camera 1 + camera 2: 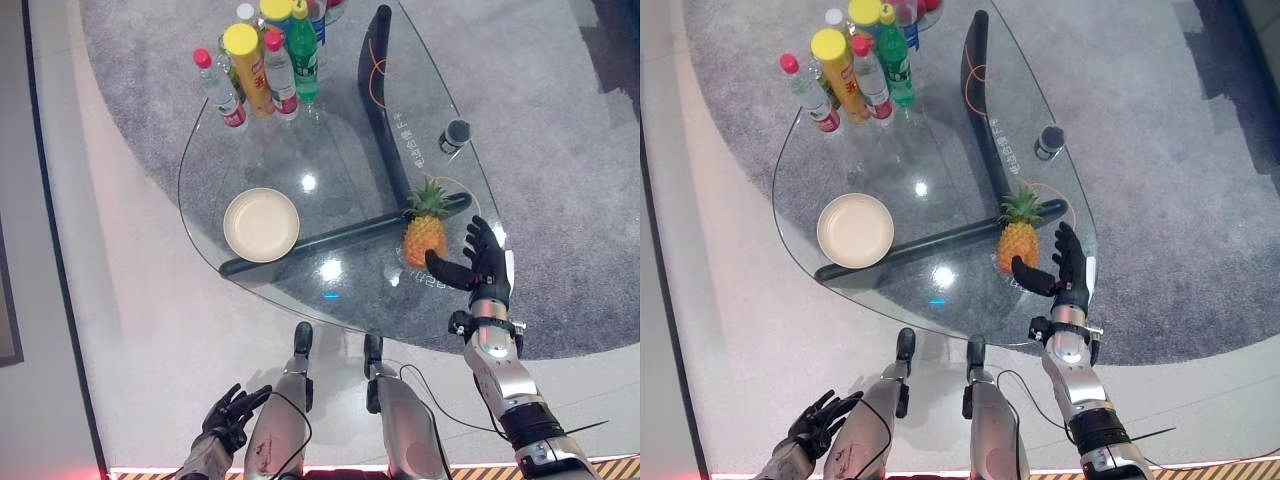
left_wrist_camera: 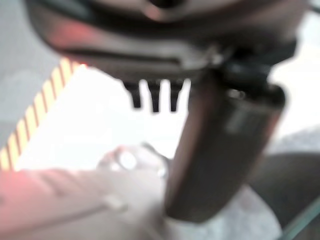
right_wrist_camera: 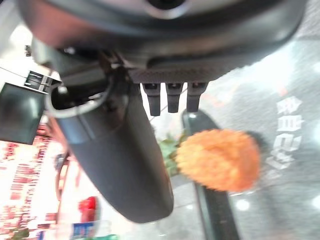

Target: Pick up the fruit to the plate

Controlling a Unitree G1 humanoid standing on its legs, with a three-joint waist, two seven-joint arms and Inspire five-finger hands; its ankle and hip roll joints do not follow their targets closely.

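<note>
A small orange pineapple [image 1: 425,231] with a green crown stands upright on the glass table [image 1: 330,170], toward its right end. My right hand [image 1: 484,266] is open just to the right of the fruit, thumb reaching toward its base, fingers straight and apart from it. The right wrist view shows the pineapple [image 3: 218,159] past the thumb, not touched. A round cream plate [image 1: 261,224] lies empty on the table's left part. My left hand [image 1: 233,414] hangs low beside the table's near edge with relaxed, spread fingers.
Several bottles and a yellow-lidded can [image 1: 247,68] stand grouped at the table's far end. A small dark cylinder [image 1: 454,134] sits near the right rim. Dark table supports [image 1: 385,110] run under the glass. Grey carpet lies beyond.
</note>
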